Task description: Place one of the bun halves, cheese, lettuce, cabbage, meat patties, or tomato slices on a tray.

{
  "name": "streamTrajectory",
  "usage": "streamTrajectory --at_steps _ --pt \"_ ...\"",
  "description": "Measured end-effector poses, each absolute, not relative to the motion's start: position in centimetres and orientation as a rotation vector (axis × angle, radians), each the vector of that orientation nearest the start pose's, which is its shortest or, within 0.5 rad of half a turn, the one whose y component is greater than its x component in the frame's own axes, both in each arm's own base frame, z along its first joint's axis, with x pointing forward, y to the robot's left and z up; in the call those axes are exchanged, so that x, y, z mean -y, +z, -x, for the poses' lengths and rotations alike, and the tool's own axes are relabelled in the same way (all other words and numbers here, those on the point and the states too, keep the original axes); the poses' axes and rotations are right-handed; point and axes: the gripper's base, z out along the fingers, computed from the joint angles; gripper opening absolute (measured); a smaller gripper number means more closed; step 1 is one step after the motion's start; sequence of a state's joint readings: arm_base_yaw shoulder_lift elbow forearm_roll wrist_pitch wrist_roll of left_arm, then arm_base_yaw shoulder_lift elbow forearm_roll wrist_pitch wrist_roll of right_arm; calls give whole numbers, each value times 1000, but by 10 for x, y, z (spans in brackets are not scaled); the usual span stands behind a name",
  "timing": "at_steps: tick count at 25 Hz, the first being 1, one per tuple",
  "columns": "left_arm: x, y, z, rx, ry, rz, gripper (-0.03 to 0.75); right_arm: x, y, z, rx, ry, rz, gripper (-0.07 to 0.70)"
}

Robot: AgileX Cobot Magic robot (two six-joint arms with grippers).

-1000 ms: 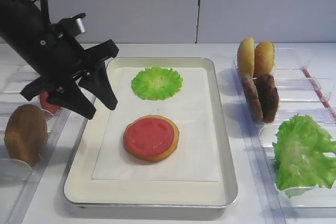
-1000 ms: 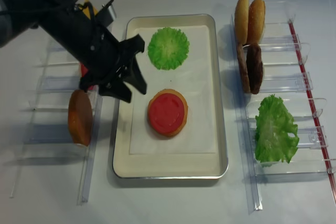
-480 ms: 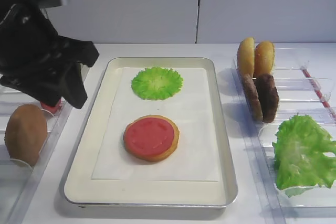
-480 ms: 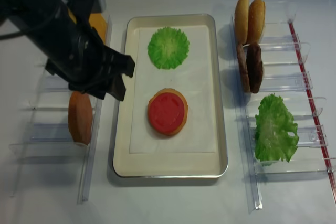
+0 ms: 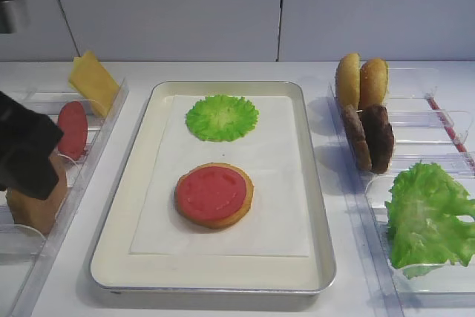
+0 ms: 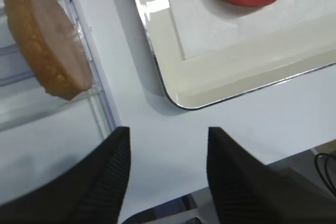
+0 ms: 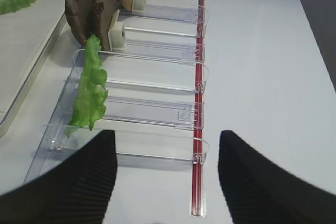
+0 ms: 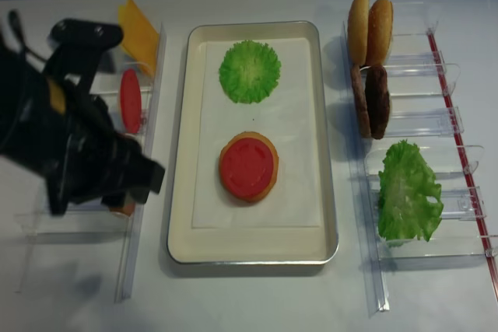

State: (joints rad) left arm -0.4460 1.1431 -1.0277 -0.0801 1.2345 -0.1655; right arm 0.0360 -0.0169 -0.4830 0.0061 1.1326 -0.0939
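No writing or brand shows anywhere; both grippers, left gripper [image 6: 167, 169] and right gripper [image 7: 167, 174], are part open, holding nothing.

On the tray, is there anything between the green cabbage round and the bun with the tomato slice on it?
No. Between the frilly green cabbage round and the red tomato slice on its golden bun half, only bare white paper liner shows, clearest in the overhead exterior view.

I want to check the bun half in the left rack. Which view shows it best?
The left wrist view: the bun half stands on edge in the clear rack, unobstructed. In the current exterior high view the left arm covers part of it. The right wrist view misses it.
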Motion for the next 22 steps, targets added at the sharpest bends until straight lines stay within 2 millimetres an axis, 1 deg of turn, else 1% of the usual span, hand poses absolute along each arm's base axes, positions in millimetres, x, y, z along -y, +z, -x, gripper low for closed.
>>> streamTrajectory --at_steps 8,16,22 --pt "70 336 -131 -2725 -293 -345 308 0 267 9 -2112 -27 138 444" --pt "45 350 -79 -2549 -365 -300 307 0 267 9 -2112 -27 138 444" --pt "25 362 -40 -2337 -332 -441 307 0 267 9 -2112 -27 138 444"
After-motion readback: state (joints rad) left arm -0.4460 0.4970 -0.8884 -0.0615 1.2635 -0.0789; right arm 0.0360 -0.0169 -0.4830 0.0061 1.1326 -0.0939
